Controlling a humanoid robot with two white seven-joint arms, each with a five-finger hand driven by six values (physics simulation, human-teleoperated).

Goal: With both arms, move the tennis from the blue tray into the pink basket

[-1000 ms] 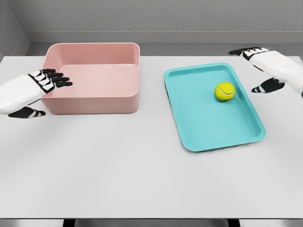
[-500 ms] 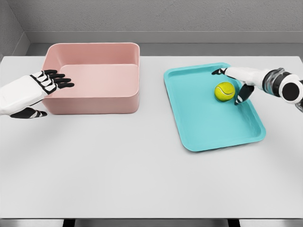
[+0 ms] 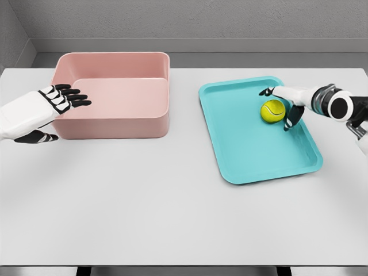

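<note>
Two containers stood well apart on my white surface [image 3: 172, 213]: the pink basket [image 3: 112, 95] at the far left and the blue tray [image 3: 259, 129] to the right. Largest was the basket, deep-walled and holding nothing. Next, the shallow tray carried the tennis ball [image 3: 273, 110] in its far right part, resting on the tray floor. My right hand [image 3: 287, 100] reached in from the right edge, its fingers [image 3: 266, 91] spread around the far and right sides of the ball, thumb low beside it; whether they touched it I could not tell, and nothing was yet gripped. My left hand [image 3: 49, 106] hovered at the basket's left wall, its fingers [image 3: 75, 98] extended and relaxed, holding nothing. I judged the ball light, springy, felt-covered and thus not slippery, yet apt to roll on the smooth tray; the best hold would lie across its widest girth, thumb opposing fingers.
</note>
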